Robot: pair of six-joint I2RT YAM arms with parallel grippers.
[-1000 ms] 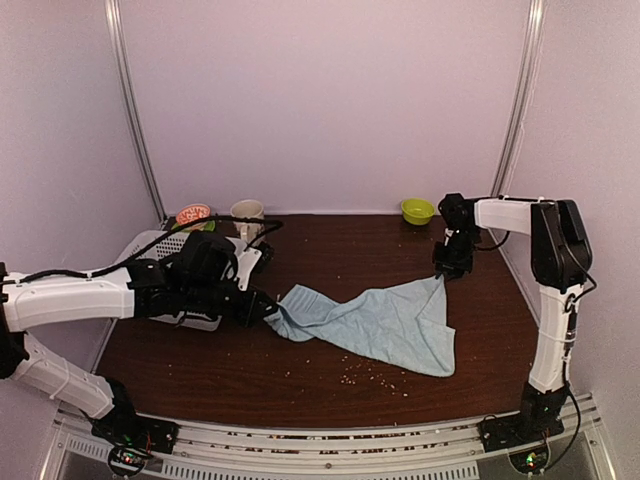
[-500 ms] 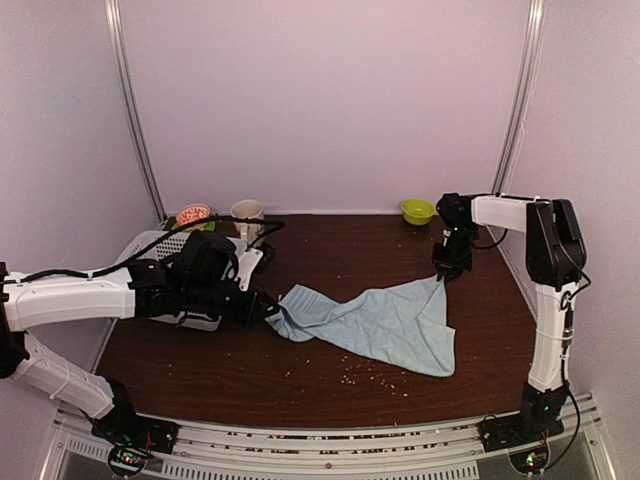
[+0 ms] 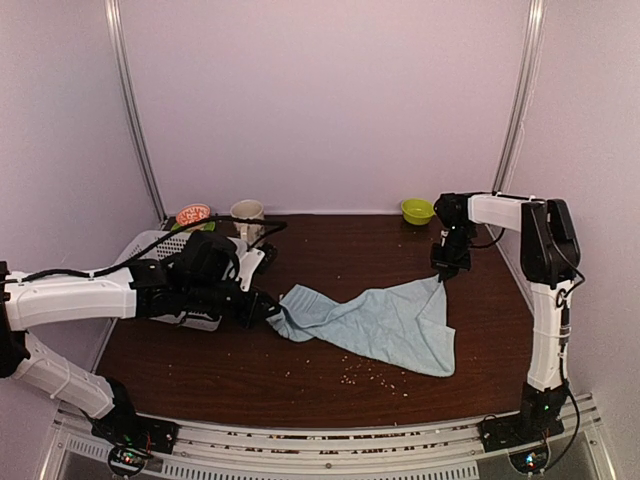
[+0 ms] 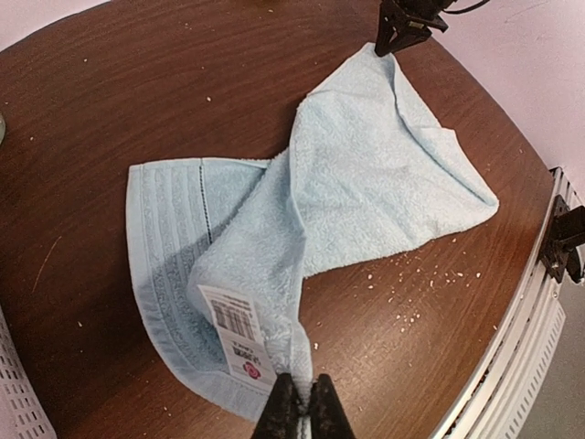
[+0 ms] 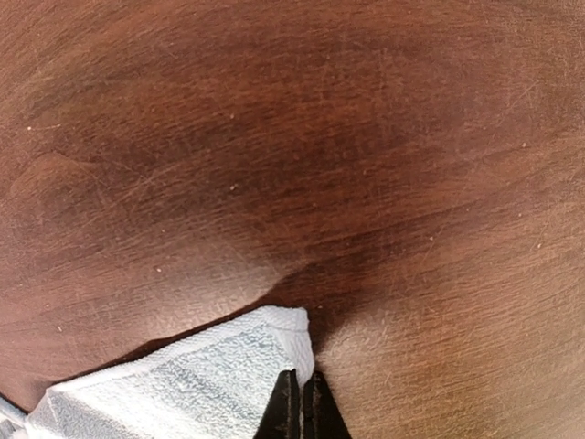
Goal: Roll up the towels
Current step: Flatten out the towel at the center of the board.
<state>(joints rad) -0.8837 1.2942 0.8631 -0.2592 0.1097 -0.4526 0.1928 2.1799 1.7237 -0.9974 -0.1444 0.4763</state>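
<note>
the soft light blue cloth towel (image 3: 375,325) lies rumpled on the dark brown wooden table (image 3: 340,250), right of centre. 1 flap is folded over itself and a white label shows near the towel's left corner. the left gripper (image 4: 302,410) has its jaws clamped tight on that corner, just beside the label. the right gripper (image 5: 300,402) pinches the far right corner, with only a thin edge of cloth between its nearly meeting fingers. the towel therefore spans the 2 claws. its long axis runs diagonally from the left claw, near the white plastic mesh basket (image 3: 150,245), up and right to the right claw. neither arm is nearer, since each holds 1 end. given the twist in the middle, the coming move probably calls for drawing the corners apart along that diagonal to flatten the cloth before any rolling.
</note>
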